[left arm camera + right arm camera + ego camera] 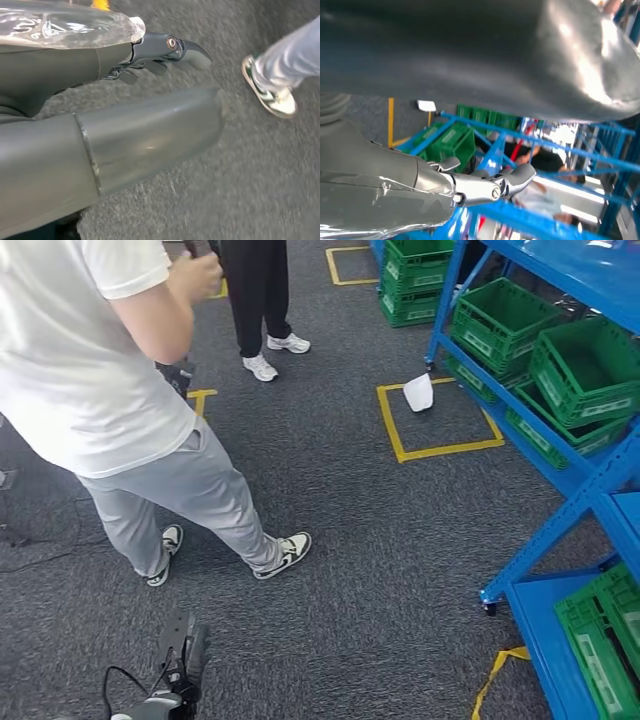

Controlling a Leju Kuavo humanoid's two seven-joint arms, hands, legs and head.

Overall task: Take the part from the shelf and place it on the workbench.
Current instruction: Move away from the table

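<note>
A blue shelf [580, 498] runs along the right in the head view, holding several empty-looking green crates [585, 370]; I cannot make out a part in them. My left hand [151, 100] hangs over grey carpet, thumb and dark fingers stretched out, holding nothing. My right hand [471, 186] hangs beside the blue shelf [497, 150] and its green crates [452, 140], silver fingers extended and apart from the thumb, with nothing in them.
A person in a white shirt and grey trousers [189, 490] strides across the carpet at the left; a shoe [271, 95] is near my left hand. A second person [260, 300] stands further back. A white object [418, 392] lies in a yellow floor square [441, 450].
</note>
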